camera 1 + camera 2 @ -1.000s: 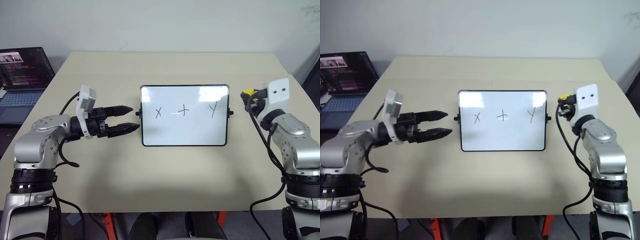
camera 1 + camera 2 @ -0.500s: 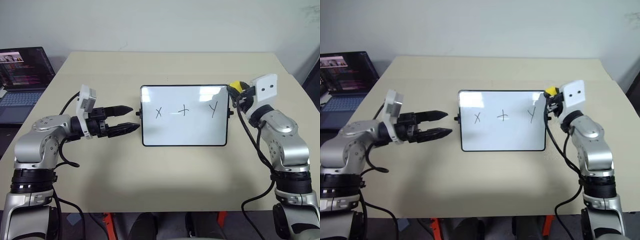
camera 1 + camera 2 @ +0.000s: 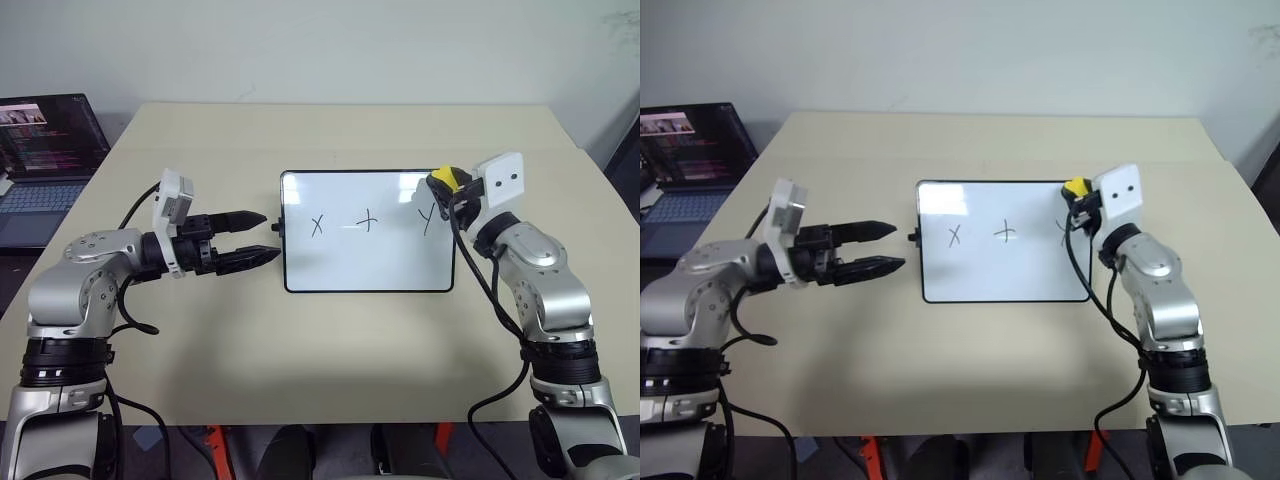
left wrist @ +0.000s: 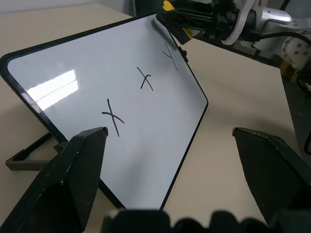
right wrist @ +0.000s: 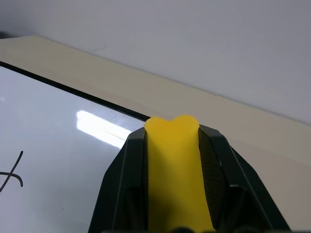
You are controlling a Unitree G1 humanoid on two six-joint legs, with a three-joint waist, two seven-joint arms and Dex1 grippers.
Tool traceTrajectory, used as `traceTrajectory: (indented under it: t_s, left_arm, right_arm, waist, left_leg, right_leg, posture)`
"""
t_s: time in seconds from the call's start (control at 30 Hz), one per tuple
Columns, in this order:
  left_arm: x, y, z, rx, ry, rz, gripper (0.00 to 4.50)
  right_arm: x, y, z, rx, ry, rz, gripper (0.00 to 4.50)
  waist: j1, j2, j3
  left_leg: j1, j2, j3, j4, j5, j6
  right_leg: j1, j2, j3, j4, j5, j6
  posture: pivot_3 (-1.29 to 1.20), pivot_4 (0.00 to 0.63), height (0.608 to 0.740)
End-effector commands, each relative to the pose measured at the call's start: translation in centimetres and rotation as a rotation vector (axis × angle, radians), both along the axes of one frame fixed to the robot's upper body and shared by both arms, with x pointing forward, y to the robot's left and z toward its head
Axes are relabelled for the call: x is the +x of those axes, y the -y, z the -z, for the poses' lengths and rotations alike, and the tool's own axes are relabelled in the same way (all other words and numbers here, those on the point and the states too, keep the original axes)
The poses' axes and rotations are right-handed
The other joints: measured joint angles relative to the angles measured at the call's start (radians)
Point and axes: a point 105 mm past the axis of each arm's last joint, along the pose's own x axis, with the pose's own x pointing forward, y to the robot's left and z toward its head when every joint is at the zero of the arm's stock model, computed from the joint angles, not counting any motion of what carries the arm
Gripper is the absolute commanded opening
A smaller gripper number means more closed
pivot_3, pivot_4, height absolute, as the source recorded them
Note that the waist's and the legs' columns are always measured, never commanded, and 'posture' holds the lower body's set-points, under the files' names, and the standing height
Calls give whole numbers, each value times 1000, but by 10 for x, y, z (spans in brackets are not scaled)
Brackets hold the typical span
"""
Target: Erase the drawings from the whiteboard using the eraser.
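Risk: pressing eraser [image 3: 443, 179], clamped in right gripper [image 3: 446, 186], may topple propped whiteboard [image 3: 368, 262]; left gripper [image 3: 254, 238] fingers apart beside it.

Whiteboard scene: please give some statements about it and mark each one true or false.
1. The right gripper is shut on the eraser. True.
2. All three drawings are wiped off the whiteboard. False: X, + and Y are all there.
3. The left gripper is open, beside the board. True.
4. The laptop lies on the table behind the board. False: it is off to the robot's left.
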Motion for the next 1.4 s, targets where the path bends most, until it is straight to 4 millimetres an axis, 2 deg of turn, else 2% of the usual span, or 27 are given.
traceTrajectory:
  t_s: [0.03, 0.23, 0.47, 1.0, 1.13, 1.3, 1.4]
  left_arm:
    - [-4, -2, -13, 10, 50, 1, 4500]
    - [-6, -2, -13, 11, 50, -3, 4500]
    - [-7, -3, -13, 12, 51, -9, 4500]
    - [-6, -5, -14, 15, 51, -14, 4500]
    - [-5, -5, -14, 14, 50, -13, 4500]
    - [-5, -4, -13, 12, 46, -10, 4500]
    - [-5, -5, -13, 12, 45, -10, 4500]
  right_arm:
    - [-1, -2, 8, -19, -21, -6, 1099]
    - [0, 0, 25, -38, -88, 11, 1099]
    - [-3, -3, 35, -47, -122, 10, 1099]
    - [-36, 8, 67, -63, -239, 44, 1099]
    - [-49, 14, 75, -77, -272, 52, 1099]
    - [-53, 19, 63, -63, -237, 64, 1099]
    - [-49, 19, 38, -39, -153, 68, 1099]
  waist:
    - [0, 0, 0]
    - [0, 0, 0]
    - [0, 0, 0]
    - [0, -1, -1]
    - [2, -1, -1]
    - [0, -1, -1]
    - [1, -1, -1]
  left_leg:
    - [0, 0, 0, 0, 0, 0]
    - [0, 0, 0, 1, 0, 0]
    - [1, 0, 0, 1, 0, 0]
    - [2, 0, -1, 2, 0, 0]
    - [2, 0, -1, 1, 0, 0]
    - [2, 0, 0, 2, 0, 0]
    - [2, 0, -1, 1, 0, 0]
  right_leg:
    - [0, 0, 0, 0, 0, 0]
    - [0, 0, 0, 0, 0, 0]
    - [1, 0, 0, 1, 0, 0]
    - [2, 0, 0, 1, 0, 0]
    - [2, 0, 0, 1, 0, 0]
    - [2, 0, 0, 1, 0, 0]
    - [2, 0, -1, 1, 0, 0]
  posture:
    - [0, 150, 740]
    - [0, 150, 740]
    - [0, 150, 740]
    - [0, 150, 740]
    - [0, 150, 740]
    - [0, 150, 740]
    - [0, 150, 740]
